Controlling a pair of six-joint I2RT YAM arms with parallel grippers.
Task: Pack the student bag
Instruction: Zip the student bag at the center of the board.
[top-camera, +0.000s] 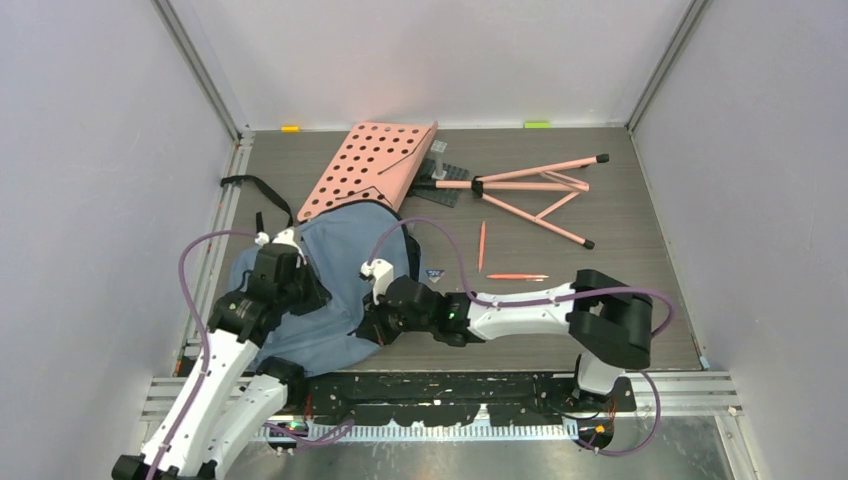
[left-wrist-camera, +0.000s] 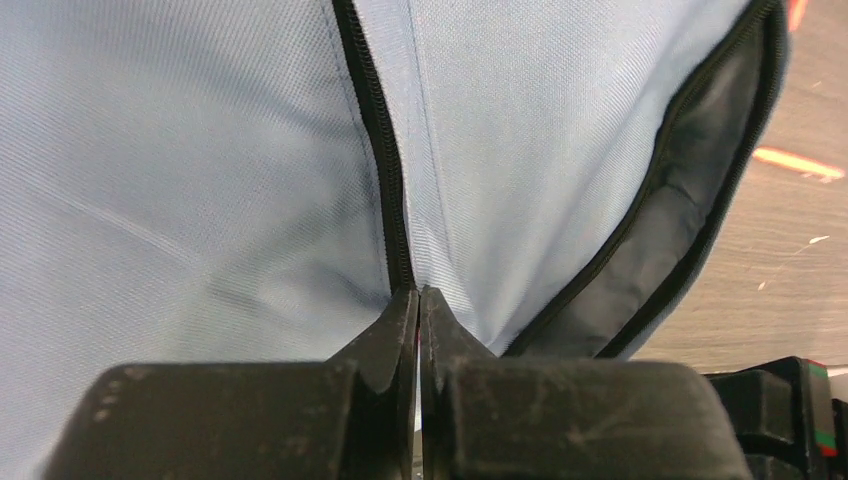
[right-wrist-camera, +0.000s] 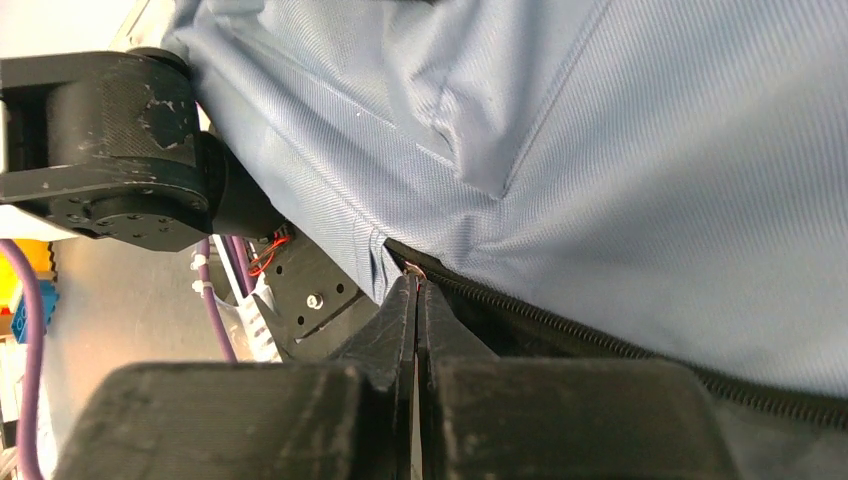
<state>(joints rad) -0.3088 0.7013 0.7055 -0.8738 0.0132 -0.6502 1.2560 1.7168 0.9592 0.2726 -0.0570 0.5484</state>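
Note:
The student bag (top-camera: 335, 265), a soft blue-grey backpack with black zipper trim, lies at the near left of the table. My left gripper (top-camera: 303, 290) is on its left side. In the left wrist view the gripper (left-wrist-camera: 418, 293) is shut, pinching the bag (left-wrist-camera: 200, 150) at a closed black zipper line (left-wrist-camera: 375, 120). My right gripper (top-camera: 368, 328) is at the bag's near edge. In the right wrist view it (right-wrist-camera: 415, 280) is shut on a small metal zipper pull (right-wrist-camera: 414, 270) at the end of a zipper (right-wrist-camera: 600, 345) on the bag (right-wrist-camera: 650, 150).
A pink perforated board (top-camera: 370, 165) leans on the bag's far edge. A pink folding stand (top-camera: 535, 190) lies at the back right. Two orange pens (top-camera: 481, 246) (top-camera: 517, 276) lie right of the bag. A bag opening with dark lining (left-wrist-camera: 690, 200) gapes at the right.

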